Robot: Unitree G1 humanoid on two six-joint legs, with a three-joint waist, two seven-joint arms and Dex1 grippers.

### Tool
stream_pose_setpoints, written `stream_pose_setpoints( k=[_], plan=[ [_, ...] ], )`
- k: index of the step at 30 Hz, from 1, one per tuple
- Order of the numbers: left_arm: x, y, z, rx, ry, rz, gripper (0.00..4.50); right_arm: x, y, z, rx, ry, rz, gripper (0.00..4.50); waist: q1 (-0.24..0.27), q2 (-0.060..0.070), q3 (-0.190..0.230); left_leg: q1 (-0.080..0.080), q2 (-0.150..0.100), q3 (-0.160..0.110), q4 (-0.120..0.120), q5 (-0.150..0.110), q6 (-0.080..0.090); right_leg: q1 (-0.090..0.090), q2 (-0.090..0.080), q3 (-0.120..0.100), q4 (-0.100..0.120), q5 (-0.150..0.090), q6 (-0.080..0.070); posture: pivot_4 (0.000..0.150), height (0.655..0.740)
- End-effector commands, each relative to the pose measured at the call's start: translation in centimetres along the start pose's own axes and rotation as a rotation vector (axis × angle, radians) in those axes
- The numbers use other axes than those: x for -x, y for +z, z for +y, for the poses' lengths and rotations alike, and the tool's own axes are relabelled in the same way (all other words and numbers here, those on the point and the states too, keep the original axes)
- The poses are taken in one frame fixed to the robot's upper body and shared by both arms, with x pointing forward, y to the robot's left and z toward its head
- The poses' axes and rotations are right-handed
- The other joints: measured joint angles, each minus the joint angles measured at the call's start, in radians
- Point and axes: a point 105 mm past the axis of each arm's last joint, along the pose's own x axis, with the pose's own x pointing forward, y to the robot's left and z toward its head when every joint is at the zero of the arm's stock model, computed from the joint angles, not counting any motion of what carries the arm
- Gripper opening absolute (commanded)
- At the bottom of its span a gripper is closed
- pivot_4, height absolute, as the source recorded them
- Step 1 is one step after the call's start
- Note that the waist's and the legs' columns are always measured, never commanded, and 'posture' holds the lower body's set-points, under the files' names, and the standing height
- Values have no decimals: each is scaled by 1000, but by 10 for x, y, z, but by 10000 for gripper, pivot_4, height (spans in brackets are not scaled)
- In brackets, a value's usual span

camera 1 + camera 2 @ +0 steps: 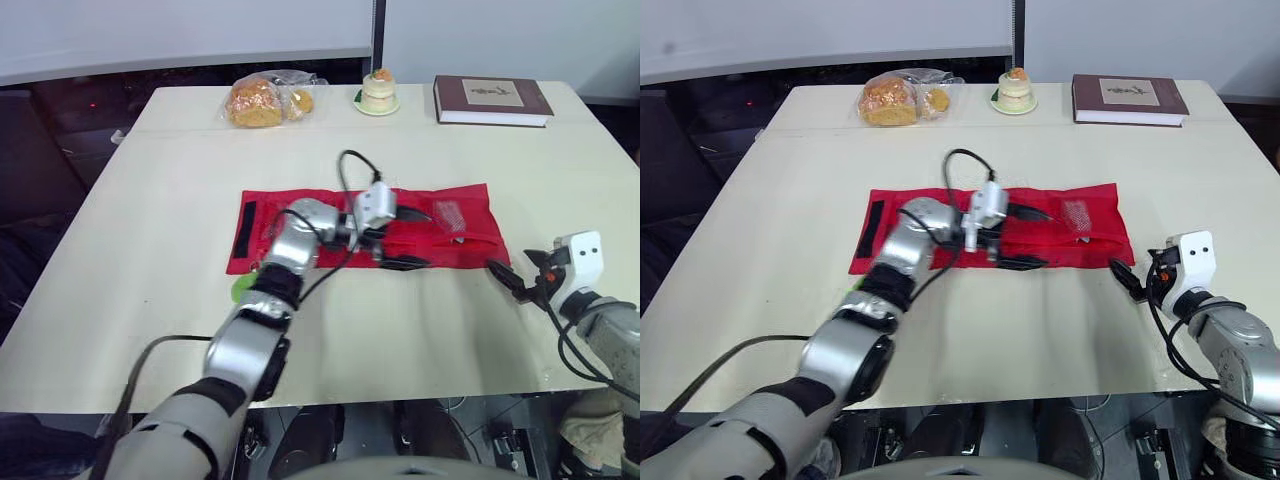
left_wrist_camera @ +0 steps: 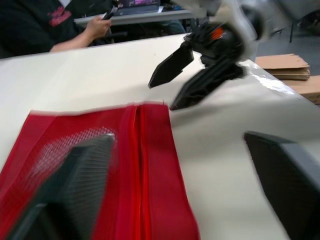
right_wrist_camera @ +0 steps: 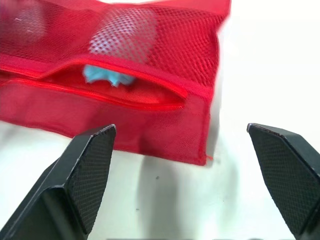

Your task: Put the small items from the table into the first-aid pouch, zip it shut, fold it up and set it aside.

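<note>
the red first-aid pouch (image 1: 462, 250) is lying unfolded mid-table, its pocket (image 3: 115, 82) gaping over a pale blue item (image 3: 102, 75). the left gripper (image 1: 405, 238) is hovering over its middle, fingers spread; the right gripper (image 1: 518, 275), likewise spread, is sitting by its right end, seemingly readying to zip.

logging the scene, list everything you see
red fabric first-aid pouch: 1, red, centre of cream table
light blue item: 1, blue, inside pouch pocket
small green item: 1, green, by pouch's near left corner
clear bag of bread: 1, golden, far left
small cream cake: 1, cream, far middle
dark red hardcover book: 1, red, far right
person in dark top: 1, dark, beyond table
left claw: 1, black, open over pouch
right claw: 1, black, open by pouch's right end
</note>
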Motion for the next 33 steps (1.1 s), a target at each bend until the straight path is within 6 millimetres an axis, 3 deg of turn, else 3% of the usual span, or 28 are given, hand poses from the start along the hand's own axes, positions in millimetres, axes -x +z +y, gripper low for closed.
stream_pose_setpoints(
  k=[1,2,3,5,10,11,13,17,20,24,26,28,32,33],
  plan=[
    [33,26,-12,14,-37,-45,44733,-4,11,-5,-55,-31,-66,45000,4,1,0,0,0,0,0,0,0,0,0,0,0,0,0,1500,7289],
    [46,31,-18,31,-44,-38,44733,-6,9,-3,-81,-24,-64,45000,4,2,0,0,0,0,0,0,0,0,0,0,0,0,0,1500,7289],
    [59,35,-24,43,-50,-26,45000,-9,6,0,-92,-10,-50,40827,7,2,0,0,0,0,0,0,0,0,0,0,0,0,0,1500,7289],
    [70,40,-30,53,-50,-12,45000,-11,0,5,-93,11,-25,37773,10,3,0,0,0,-1,1,0,0,0,0,-1,0,0,0,1500,7289],
    [99,54,-38,62,12,2,45000,-15,-6,15,-35,42,15,12788,9,3,0,0,-1,-1,1,0,0,1,-1,-1,-1,0,0,1500,7289],
    [104,56,-39,61,29,3,45000,-14,-5,14,-22,33,15,4816,8,3,0,0,-1,-1,1,0,0,1,0,-1,-1,0,0,1500,7289],
    [113,57,-42,53,64,20,45000,-8,-5,3,41,-25,39,1284,7,4,0,0,-1,-1,0,0,0,1,0,-1,-1,0,0,1500,7289],
    [119,54,-47,47,109,45,45000,13,-4,-34,169,-219,114,1284,16,4,0,0,-1,-1,0,0,0,1,-1,-1,-1,0,0,1500,7289],
    [117,52,-50,56,130,42,45000,37,-1,-72,357,-410,204,1284,34,4,0,0,-2,-2,1,0,0,3,-2,-2,-2,0,0,1500,7289],
    [113,48,-55,62,140,41,45000,60,4,-104,418,-580,250,1284,39,4,0,0,-3,-2,2,0,1,3,-2,-2,-2,0,0,1500,7289],
    [113,47,-55,64,146,42,45000,66,6,-110,448,-625,260,1284,35,4,0,0,-3,-2,1,0,0,3,-2,-2,-2,0,0,1500,7289],
    [114,46,-55,67,154,47,45000,65,6,-104,442,-583,250,8671,32,4,0,1,-2,-1,1,0,0,3,-1,-1,-1,0,0,1500,7289],
    [119,29,-47,104,230,126,45000,60,30,-78,441,-464,119,28381,22,5,1,1,0,0,0,0,0,3,-1,0,-1,0,0,1500,7289],
    [120,26,-45,118,254,140,45000,60,35,-74,455,-442,103,35203,20,5,1,1,0,0,0,0,0,3,0,0,-1,0,0,1500,7289]
  ],
)
